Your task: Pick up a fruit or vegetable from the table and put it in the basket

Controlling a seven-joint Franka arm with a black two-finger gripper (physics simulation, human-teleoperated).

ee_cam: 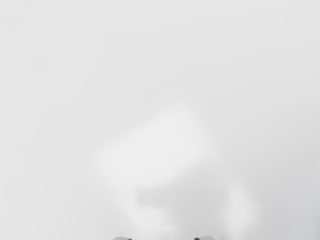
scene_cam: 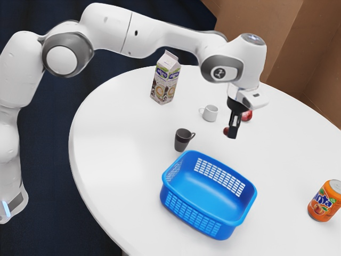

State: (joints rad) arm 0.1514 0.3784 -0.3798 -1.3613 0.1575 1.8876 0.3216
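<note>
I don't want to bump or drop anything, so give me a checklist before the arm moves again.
1. Basket upright, open side up: ok.
2. Gripper above the basket: not ok, it is beside it, over the table.
3. Small dark red item securely held: cannot tell, the gripper partly hides it.
4. Larger red item identified: cannot tell, partly hidden too.
5. Dark mug upright near the basket: ok.
6. Produce in the basket: not ok, none seen.

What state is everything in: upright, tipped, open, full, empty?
Gripper: open
Blue basket: upright, empty
Carton: upright
White mug: upright
Dark mug: upright
Orange can: upright; can't tell if opened
Larger red thing: partly hidden
Smaller red thing: partly hidden
</note>
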